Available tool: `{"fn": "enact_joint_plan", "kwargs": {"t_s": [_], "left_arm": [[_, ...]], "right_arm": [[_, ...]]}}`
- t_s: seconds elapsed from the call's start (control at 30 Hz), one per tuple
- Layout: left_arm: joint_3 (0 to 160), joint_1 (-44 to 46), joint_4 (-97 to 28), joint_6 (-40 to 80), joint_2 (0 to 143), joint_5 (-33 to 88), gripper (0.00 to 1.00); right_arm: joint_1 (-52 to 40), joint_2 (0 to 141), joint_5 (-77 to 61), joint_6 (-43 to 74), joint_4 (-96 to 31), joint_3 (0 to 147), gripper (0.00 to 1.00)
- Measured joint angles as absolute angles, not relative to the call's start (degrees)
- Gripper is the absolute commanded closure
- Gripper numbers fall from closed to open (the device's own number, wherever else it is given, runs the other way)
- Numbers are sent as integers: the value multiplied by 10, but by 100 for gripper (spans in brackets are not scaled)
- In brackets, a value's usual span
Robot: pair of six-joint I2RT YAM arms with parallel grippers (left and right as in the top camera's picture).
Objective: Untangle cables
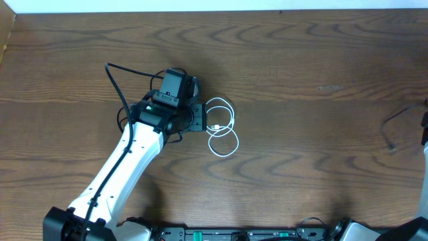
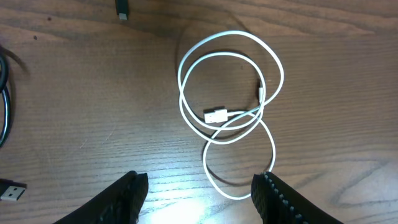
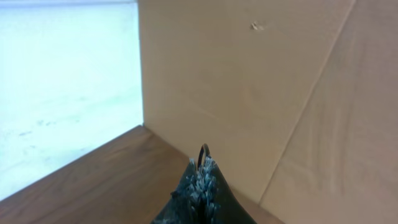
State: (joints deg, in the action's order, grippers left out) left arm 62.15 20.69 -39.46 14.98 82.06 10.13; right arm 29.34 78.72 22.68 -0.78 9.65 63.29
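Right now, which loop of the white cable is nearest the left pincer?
The single lower loop, between the fingers of the open left pincer; the doubled loops around the plug lie farther.

Pictured is a robotics lab bench. A white-and-black robot arm [image 1: 120, 167] is mounted at the near edge of a dark wood-grain table [image 1: 321, 80], and a rail [image 1: 241, 234] of black hardware and wiring is fixed along that edge. In the right wrist view, the work area is seen to be closed in by bare cardboard panels [image 3: 249, 74], with a white surface [image 3: 62, 93] beyond them. A white cable [image 1: 221, 124] is laid in loops on the tabletop beside the arm.
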Motion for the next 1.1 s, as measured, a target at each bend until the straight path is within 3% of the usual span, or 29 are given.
{"fn": "enact_joint_plan", "kwargs": {"t_s": [0.2,0.43,0.73,0.8,0.83,0.9,0.97,1.1], "left_arm": [[622,207,-394,150,821,101,41],[622,207,-394,150,821,101,41],[622,207,-395,150,821,101,41],[622,207,-395,150,821,101,41],[622,207,-395,150,821,101,41],[622,207,-395,150,821,101,41],[622,207,-394,150,821,101,41],[622,207,-394,150,821,101,41]], "right_arm": [[293,787,194,-6,-4,635,99],[293,824,128,37,-265,639,99],[295,928,98,81,-329,639,98],[298,936,96,83,-330,639,84],[300,938,96,85,-328,639,49],[306,938,93,88,-317,639,22],[309,938,82,90,-300,639,11],[309,938,27,89,-287,639,7]]}}
